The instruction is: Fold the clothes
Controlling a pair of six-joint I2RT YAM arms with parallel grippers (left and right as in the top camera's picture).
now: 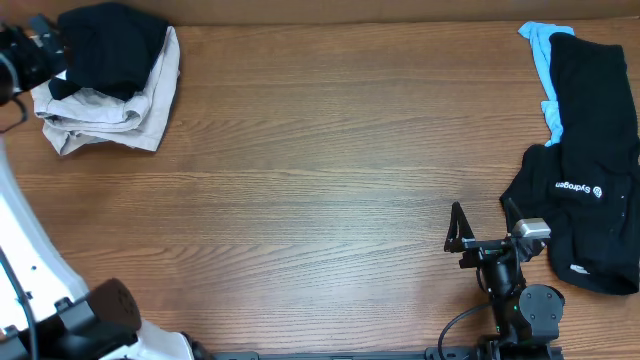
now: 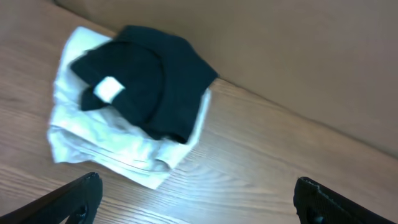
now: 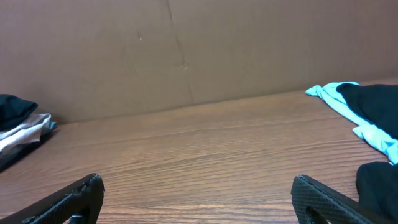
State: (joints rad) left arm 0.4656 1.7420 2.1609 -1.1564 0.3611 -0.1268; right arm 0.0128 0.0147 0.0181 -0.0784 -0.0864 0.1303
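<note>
1. Nearest the lens in the right wrist view, the right claw (image 3: 198,182) is seen with its two fingers spread wide and nothing between them; only bare counter (image 1: 300,180) is framed in the gap.
2. The left claw (image 2: 198,182) is likewise spread wide and empty. It is held above and just beside the beige garment (image 1: 120,115), which is taken here as the landmark.
3. On top of the beige garment a bundled black shirt (image 1: 110,45) is laid, with a small white tag (image 2: 110,90) showing on it.
4. Well apart from the beige garment, at the opposite end of the counter, a loose heap is found: a black shirt with white logo text (image 1: 585,170) and a light-blue piece (image 1: 545,60) poking out from under its far edge. The right claw is placed near this heap, with a strip of counter between them.
5. The heap looks crumpled and unfolded. The fabric is soft and limp, and the black layers are hard to tell apart, so seams and hems cannot be made out.
6. Several layers could be pinched at once if the heap is grabbed blindly, because the black cloth overlaps itself and the blue piece.
7. Cloth could be pulled off the counter, since the heap seems to lie close to its edge.
8. The beige garment could be snagged by the left claw if the shirt on it is gripped too deeply.
</note>
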